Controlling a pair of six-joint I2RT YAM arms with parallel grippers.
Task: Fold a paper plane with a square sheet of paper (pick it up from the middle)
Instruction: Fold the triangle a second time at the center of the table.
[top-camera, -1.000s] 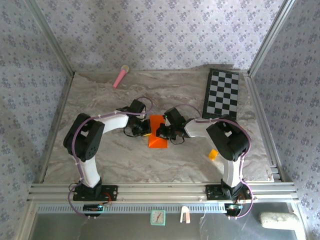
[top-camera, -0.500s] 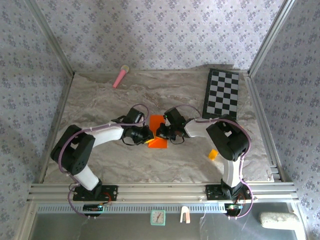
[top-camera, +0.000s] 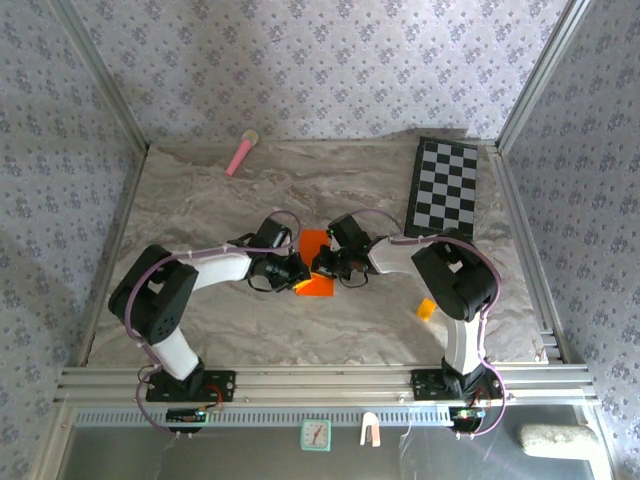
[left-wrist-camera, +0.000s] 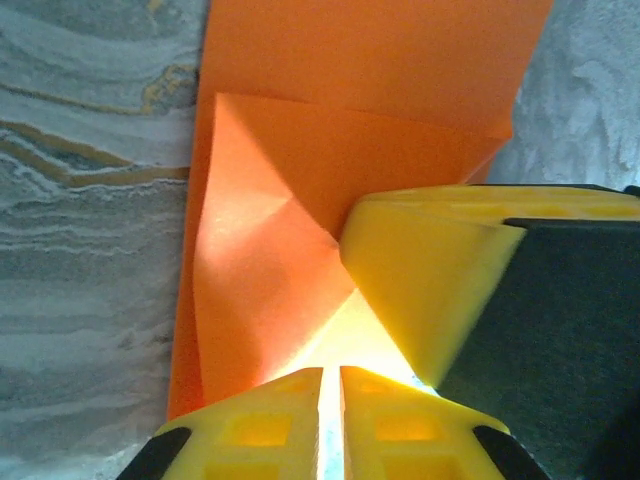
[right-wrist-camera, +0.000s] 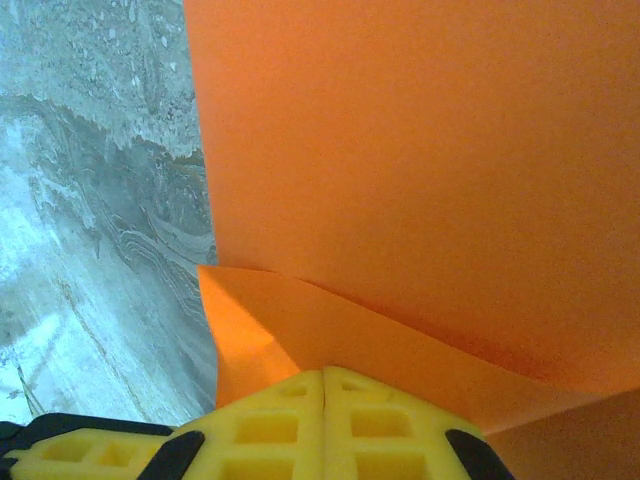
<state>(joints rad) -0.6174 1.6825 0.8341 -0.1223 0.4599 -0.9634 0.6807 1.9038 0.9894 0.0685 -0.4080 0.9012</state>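
Left gripper (left-wrist-camera: 331, 385): yellow fingers drawn together with only a thin bright slit between them, tips right at the near edge of a raised triangular flap (left-wrist-camera: 262, 250). Cannot tell whether the flap's edge is nipped in that slit or merely meets the tips. Right gripper (right-wrist-camera: 323, 388): fingers pressed fully together, hairline seam, paper directly ahead of the tips. In the left wrist view its yellow finger comes in from the right and its point rests against the flap's right edge. Orange paper sheet (top-camera: 316, 248) lies on the marbled tabletop (top-camera: 200, 210) at mid-table, directly between the two grippers. The left one is at its left near edge and the right one at its right edge, and both wrists hide part of it from above. One corner is folded over onto the sheet; the far part lies plain and flat. Further out, a small yellow-orange block (top-camera: 426, 309) sits well apart to the right, just beside the right arm's upright link. Checkerboard (top-camera: 445, 187) lies at far right, close along the right rail. Pink stick (top-camera: 241, 153) lies at the far left by the back wall, well apart from the sheet.
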